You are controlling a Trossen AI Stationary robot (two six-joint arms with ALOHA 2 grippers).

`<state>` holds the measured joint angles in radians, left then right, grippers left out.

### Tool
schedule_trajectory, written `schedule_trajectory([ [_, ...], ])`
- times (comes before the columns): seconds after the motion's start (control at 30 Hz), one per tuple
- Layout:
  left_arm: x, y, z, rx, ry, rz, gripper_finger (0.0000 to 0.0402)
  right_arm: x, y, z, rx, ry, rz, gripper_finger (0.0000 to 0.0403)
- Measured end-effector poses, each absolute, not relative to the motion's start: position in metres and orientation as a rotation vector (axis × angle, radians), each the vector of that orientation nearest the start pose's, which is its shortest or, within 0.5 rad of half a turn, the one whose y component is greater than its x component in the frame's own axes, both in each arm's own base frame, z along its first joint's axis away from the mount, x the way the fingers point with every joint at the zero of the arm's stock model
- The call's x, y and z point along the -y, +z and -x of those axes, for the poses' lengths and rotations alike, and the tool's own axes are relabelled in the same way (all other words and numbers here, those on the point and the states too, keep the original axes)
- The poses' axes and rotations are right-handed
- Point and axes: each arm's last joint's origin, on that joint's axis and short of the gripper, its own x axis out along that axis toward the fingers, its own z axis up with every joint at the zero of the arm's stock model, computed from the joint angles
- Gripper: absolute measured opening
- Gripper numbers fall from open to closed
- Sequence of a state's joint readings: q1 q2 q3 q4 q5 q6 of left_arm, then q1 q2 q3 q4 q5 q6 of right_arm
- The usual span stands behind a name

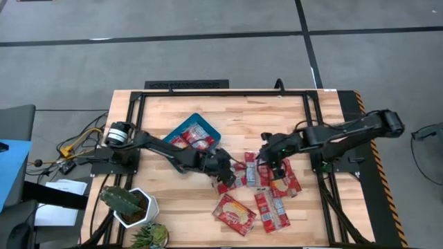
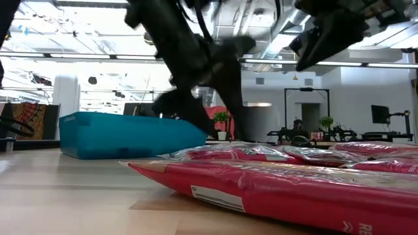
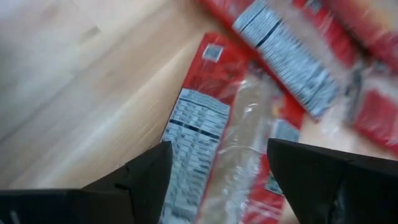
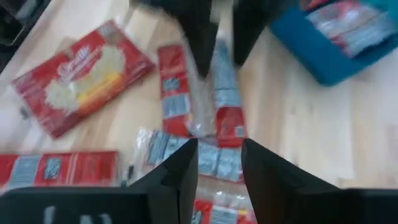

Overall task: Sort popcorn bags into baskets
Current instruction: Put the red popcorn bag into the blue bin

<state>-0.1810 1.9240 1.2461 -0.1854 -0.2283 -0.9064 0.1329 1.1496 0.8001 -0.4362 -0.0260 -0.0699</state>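
Observation:
Several red popcorn bags lie flat on the wooden table, among them a large one (image 1: 235,211) near the front and others (image 1: 273,207) (image 1: 285,181) to its right. The teal basket (image 1: 181,128) holds a few bags (image 1: 199,136). My left gripper (image 1: 223,167) is open and low, its fingers on either side of a bag (image 3: 211,124) that lies label side up. My right gripper (image 1: 266,159) is open and empty above the bags, raised in the low view (image 2: 323,42). My left gripper has one finger (image 3: 146,177) on each side of the bag's long middle strip (image 3: 239,143) and comes from above, pointing down. I cannot tell whether the fingertips touch the bag. The bag lies flat on the table.
A white pot with a cactus (image 1: 135,206) and a second small plant (image 1: 149,235) stand at the table's front left. A black frame (image 1: 221,92) runs along the table's far edge and sides. Bare wood shows at the front left and the far right.

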Motion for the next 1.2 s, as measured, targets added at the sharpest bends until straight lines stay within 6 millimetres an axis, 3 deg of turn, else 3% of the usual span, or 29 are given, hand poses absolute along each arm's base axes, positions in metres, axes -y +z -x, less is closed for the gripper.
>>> schedule_trajectory([
  [0.17,0.051,0.144,-0.406,-0.855,0.349,0.725,0.0261,-0.03,0.261,-0.213,-0.75,0.133,0.094,0.0136],
  [0.3,0.052,0.126,-0.411,-0.918,0.276,0.727,0.0261,-0.029,0.265,-0.208,-0.735,0.114,0.093,0.0128],
  [0.47,0.057,0.115,-0.417,-1.044,0.258,0.693,0.0258,-0.028,0.265,-0.206,-0.739,0.11,0.096,0.0122],
  [0.57,0.058,0.114,-0.42,-1.098,0.28,0.672,0.0236,-0.028,0.265,-0.207,-0.743,0.11,0.096,0.0122],
  [0.7,0.057,0.117,-0.422,-1.133,0.318,0.637,0.0164,-0.028,0.264,-0.206,-0.761,0.1,0.102,0.0122],
  [0.9,0.059,0.129,-0.432,-1.118,0.291,0.614,0.0017,-0.028,0.263,-0.205,-0.776,0.095,0.104,0.0121],
  [1.2,0.061,0.172,-0.452,-1.088,0.314,0.607,0.0,-0.027,0.266,-0.2,-0.768,0.091,0.093,0.0118],
])
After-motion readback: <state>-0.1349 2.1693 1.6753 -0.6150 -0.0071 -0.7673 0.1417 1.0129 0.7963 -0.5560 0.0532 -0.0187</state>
